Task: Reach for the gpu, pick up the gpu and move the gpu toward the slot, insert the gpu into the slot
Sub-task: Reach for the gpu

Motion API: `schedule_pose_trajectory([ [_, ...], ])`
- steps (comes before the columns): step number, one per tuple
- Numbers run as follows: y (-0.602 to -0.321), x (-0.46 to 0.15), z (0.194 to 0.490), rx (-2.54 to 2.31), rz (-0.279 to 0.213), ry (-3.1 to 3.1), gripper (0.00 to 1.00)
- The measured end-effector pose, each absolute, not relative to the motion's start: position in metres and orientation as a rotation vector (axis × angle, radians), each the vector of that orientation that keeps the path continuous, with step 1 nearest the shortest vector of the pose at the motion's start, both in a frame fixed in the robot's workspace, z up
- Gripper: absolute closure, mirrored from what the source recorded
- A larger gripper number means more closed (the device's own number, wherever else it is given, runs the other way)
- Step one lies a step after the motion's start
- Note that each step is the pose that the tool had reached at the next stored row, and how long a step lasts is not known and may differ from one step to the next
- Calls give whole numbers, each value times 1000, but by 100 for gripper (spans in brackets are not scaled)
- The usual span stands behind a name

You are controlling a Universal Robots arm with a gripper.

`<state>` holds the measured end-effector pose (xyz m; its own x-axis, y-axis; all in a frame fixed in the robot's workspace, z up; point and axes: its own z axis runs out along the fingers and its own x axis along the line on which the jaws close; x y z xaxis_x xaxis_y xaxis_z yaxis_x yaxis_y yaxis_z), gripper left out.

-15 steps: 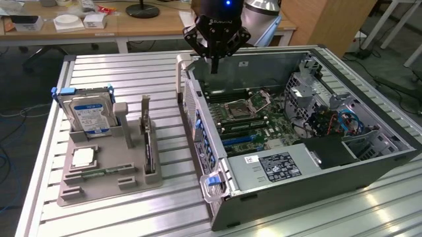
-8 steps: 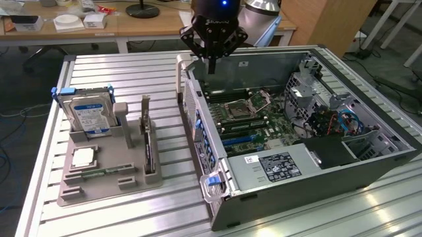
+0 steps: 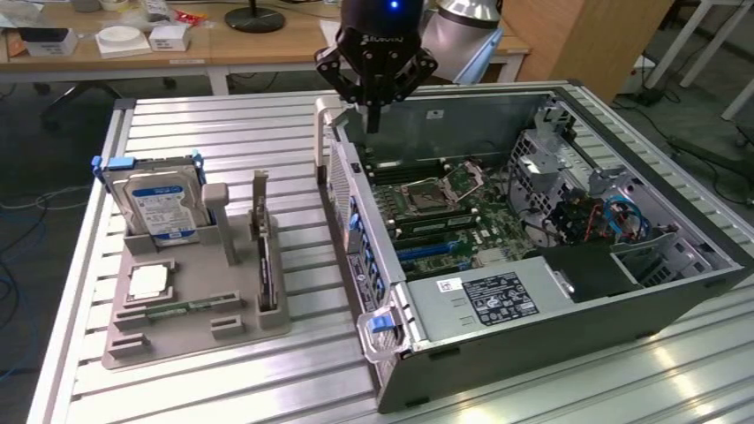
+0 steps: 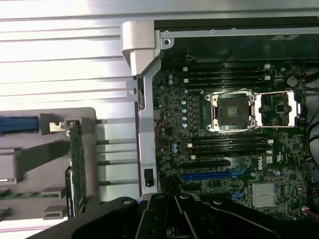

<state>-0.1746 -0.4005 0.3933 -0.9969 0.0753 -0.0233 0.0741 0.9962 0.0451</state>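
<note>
Gripper closed on nothing, hanging above the open computer case
Its fingers are pressed together over the case's edge; the gpu stands on edge in the grey holder, well apart toward the exterior view's left, while the blue slot sits on the green motherboard

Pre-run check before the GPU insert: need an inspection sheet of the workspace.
Surface: ribbed metal table, gray holder tray on it.
Job's things: gpu standing on edge in the tray; blue slot empty, inside the open case.
Clutter: hard drive and memory stick in the tray.
Grippers: pincer shut, empty, above the case's edge.
Cables: blue cables inside the case.
Surroundings: wooden desk behind.
</note>
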Motion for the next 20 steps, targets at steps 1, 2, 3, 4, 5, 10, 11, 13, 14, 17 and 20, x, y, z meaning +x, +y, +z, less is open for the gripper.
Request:
schedule_pose_trajectory([
  [1,-401,-175,393,117,69,3114,90],
  [2,-401,-176,393,117,69,3114,90],
  [3,-401,-177,393,117,69,3114,90],
  [4,-401,-178,393,117,69,3114,90],
  [5,-401,-179,393,117,69,3114,90],
  [10,-401,-183,393,117,69,3114,90],
  [11,-401,-183,393,117,69,3114,90],
  [13,-401,-185,393,117,69,3114,90],
  [14,-401,-185,393,117,69,3114,90],
  [17,-401,-188,393,117,69,3114,90],
  [20,-401,-190,393,117,69,3114,90],
])
